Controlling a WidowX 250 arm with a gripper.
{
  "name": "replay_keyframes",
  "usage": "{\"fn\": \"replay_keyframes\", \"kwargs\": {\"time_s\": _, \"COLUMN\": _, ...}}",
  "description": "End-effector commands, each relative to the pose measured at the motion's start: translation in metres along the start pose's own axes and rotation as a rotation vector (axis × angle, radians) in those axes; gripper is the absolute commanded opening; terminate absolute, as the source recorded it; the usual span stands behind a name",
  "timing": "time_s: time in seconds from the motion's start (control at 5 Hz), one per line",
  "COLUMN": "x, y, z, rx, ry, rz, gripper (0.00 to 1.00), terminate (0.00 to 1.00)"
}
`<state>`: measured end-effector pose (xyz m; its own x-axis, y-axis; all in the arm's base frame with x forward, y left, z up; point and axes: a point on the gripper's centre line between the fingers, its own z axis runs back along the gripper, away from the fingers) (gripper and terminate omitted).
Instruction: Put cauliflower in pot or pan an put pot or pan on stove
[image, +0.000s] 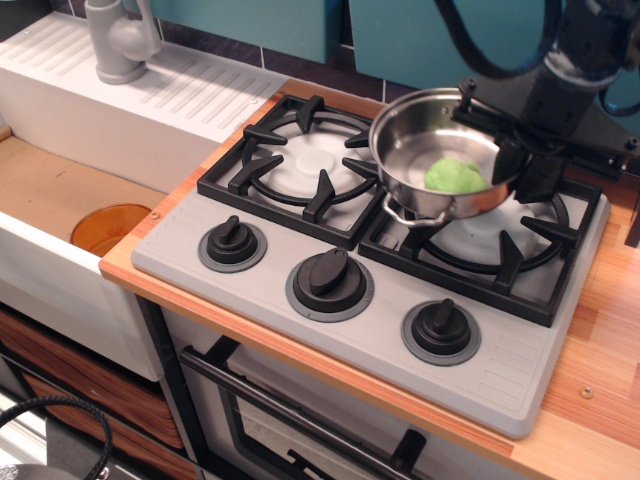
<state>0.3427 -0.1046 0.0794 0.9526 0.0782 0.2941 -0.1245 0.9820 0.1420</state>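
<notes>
The shiny steel pot (420, 135) is held in the air, tilted, above the right burner (488, 228) of the light-grey stove (260, 278). The light-green cauliflower (455, 176) lies inside the pot, toward its front wall. My gripper (528, 165) is shut on the pot's right rim, its black fingers clamped over the edge. The left burner (292, 165) is bare.
Three black knobs (331, 276) line the stove's front. An orange round container (109, 227) sits in the sink at the left. A grey faucet (120, 40) stands at the back left. Wooden counter (600, 380) runs right of the stove.
</notes>
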Motion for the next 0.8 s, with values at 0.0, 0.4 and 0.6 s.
{"fn": "replay_keyframes", "kwargs": {"time_s": 0.0, "x": 0.010, "y": -0.015, "z": -0.019, "rx": -0.054, "ry": -0.091, "rz": 0.015, "gripper": 0.00, "terminate": 0.00}}
{"fn": "replay_keyframes", "kwargs": {"time_s": 0.4, "x": 0.007, "y": -0.013, "z": -0.011, "rx": -0.047, "ry": -0.070, "rz": 0.012, "gripper": 1.00, "terminate": 0.00}}
{"fn": "replay_keyframes", "kwargs": {"time_s": 0.6, "x": 0.007, "y": -0.009, "z": 0.000, "rx": -0.052, "ry": -0.045, "rz": 0.020, "gripper": 1.00, "terminate": 0.00}}
